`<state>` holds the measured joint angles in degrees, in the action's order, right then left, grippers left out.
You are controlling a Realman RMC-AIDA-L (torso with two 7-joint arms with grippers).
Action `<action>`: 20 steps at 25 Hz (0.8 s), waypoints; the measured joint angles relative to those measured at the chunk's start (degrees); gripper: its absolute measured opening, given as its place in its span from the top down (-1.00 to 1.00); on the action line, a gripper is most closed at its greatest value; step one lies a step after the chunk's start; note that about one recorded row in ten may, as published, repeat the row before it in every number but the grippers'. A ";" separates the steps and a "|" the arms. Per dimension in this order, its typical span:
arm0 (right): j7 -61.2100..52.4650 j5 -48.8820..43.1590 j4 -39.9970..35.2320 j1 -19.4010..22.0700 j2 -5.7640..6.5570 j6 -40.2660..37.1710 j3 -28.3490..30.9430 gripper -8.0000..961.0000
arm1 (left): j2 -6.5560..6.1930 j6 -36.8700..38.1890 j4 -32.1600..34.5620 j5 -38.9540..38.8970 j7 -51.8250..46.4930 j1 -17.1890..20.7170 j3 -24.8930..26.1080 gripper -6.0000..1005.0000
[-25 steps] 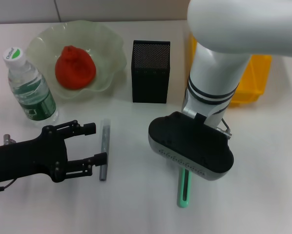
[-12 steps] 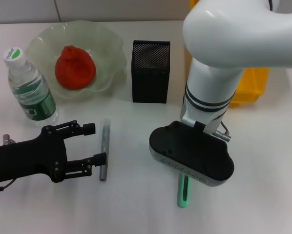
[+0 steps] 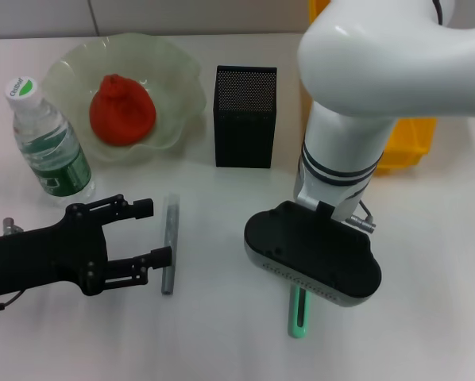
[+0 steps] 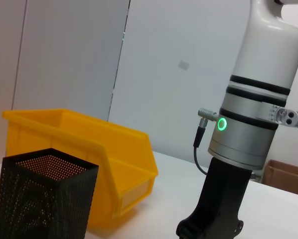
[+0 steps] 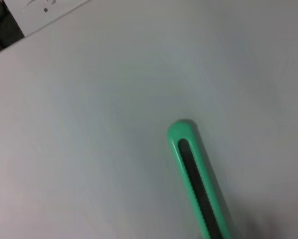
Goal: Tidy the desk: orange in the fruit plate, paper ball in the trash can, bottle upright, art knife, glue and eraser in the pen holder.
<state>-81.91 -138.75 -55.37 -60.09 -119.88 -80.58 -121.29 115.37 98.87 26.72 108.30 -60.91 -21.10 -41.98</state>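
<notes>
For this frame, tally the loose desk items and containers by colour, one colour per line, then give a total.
Green: 1, the art knife
Grey: 1, the stick
Orange-red: 1, the orange
Clear with a green label: 1, the bottle
Pale green: 1, the fruit plate
Black: 1, the pen holder
Yellow: 1, the bin
Total: 7

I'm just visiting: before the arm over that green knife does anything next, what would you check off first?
1. Art knife lying free on the desk: ok, nothing beside it.
2. Right gripper positioned over the knife: ok, it covers the knife's upper end.
3. Right jaws open for the grasp: cannot tell, hidden under the housing.
4. Pen holder upright and unobstructed: ok.
5. Left gripper out of the way: ok, it sits open by the grey stick, apart from the right arm.
6. Bottle upright: ok.
</notes>
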 joint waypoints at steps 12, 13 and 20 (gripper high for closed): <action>-1.09 0.42 -0.91 0.57 0.00 -0.38 0.88 0.56 | -0.27 0.36 0.09 -0.11 -0.01 -0.01 0.71 -0.59; -1.45 0.57 -1.30 0.61 0.00 -1.10 1.50 0.59 | -0.27 0.36 0.09 -0.11 -0.01 -0.01 0.71 -0.59; -2.50 0.84 -5.07 2.89 0.00 -9.83 12.42 0.61 | -0.50 0.65 0.00 -0.10 -0.08 0.46 1.05 -0.59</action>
<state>-84.41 -137.91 -60.43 -57.20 -119.88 -90.41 -108.87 114.87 99.53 26.72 108.19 -60.99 -20.63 -40.93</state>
